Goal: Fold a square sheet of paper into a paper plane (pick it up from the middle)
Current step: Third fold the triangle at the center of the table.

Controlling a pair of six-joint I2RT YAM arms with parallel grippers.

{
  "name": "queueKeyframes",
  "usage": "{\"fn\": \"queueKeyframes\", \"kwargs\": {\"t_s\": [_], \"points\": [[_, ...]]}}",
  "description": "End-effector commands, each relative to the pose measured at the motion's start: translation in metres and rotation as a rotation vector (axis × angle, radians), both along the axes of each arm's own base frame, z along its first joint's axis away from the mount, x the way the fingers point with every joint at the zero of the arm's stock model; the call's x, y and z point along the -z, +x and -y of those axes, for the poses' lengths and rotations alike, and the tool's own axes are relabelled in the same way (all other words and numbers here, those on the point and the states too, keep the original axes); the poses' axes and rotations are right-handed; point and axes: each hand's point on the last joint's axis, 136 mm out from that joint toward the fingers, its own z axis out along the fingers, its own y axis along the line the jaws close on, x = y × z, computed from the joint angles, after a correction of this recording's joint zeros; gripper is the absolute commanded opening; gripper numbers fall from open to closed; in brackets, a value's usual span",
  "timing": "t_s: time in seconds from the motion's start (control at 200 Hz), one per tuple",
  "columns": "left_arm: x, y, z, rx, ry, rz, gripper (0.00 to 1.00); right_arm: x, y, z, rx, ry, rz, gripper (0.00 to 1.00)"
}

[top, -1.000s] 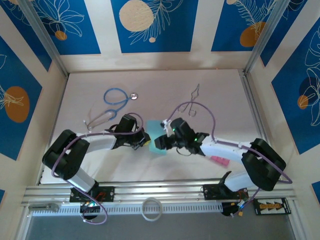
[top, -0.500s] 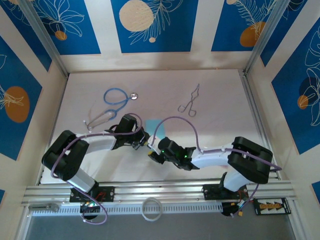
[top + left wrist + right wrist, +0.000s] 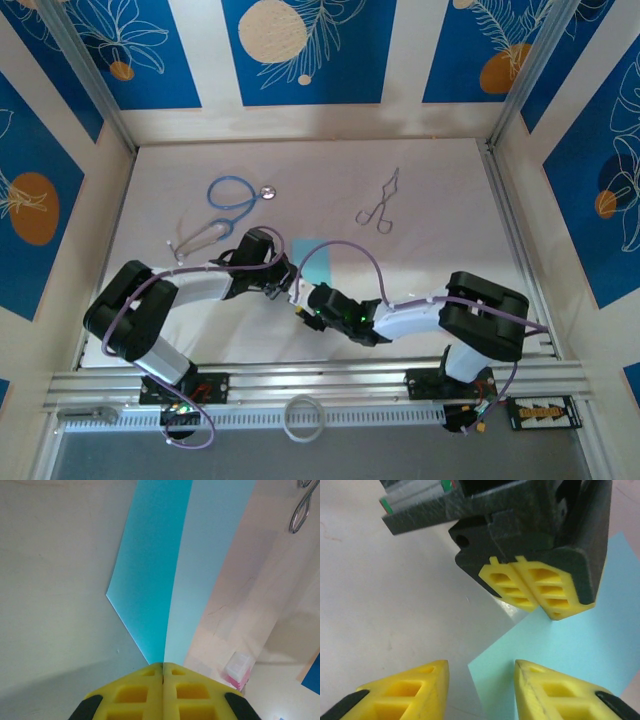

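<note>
The left gripper (image 3: 163, 666) is clamping its yellow fingers flat together on the near tip of a thin, light turquoise-blue sheet of paper (image 3: 165, 555). The sheet is running away from those fingers across the pale table (image 3: 55, 555). It is lying folded along a centre crease that starts right at the seam between the pads, with a darker half to the left of the crease and a paler half to the right.

The right gripper (image 3: 480, 664) is hovering with its yellow fingers spread apart and gripping nothing. It is facing the left gripper's pressed-together fingertips from close by. One corner of the sheet is lying in the gap between the right gripper's fingers.

Beyond the left fingers and off to their right, a small pink and clear plastic block (image 3: 237, 667) is resting on the table. Further out on that side, silver metal forceps (image 3: 300, 510) are lying.
</note>
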Motion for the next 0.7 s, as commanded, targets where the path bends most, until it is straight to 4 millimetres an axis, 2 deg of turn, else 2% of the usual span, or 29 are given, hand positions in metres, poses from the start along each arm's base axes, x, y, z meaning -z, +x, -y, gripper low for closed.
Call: {"fn": "queueKeyframes", "kwargs": {"t_s": [0.0,0.33,0.54,0.695], "points": [[-0.0051,0.0002,0.0036,0.006,-0.012,0.012,0.00,-0.0149,0.0120,-0.0083,0.031,0.022,0.070,0.35],[-0.0049,0.0003,0.0030,0.010,-0.003,0.012,0.00,-0.0208,0.0200,-0.0015,0.093,0.028,0.112,0.34],[-0.0043,0.0007,0.0029,0.009,-0.002,0.010,0.00,-0.0209,0.0174,-0.0009,0.091,0.042,0.096,0.25],[-0.0033,0.0004,0.0026,0.009,0.003,0.010,0.00,-0.0219,0.0154,-0.0005,0.092,0.053,0.084,0.24]]}}
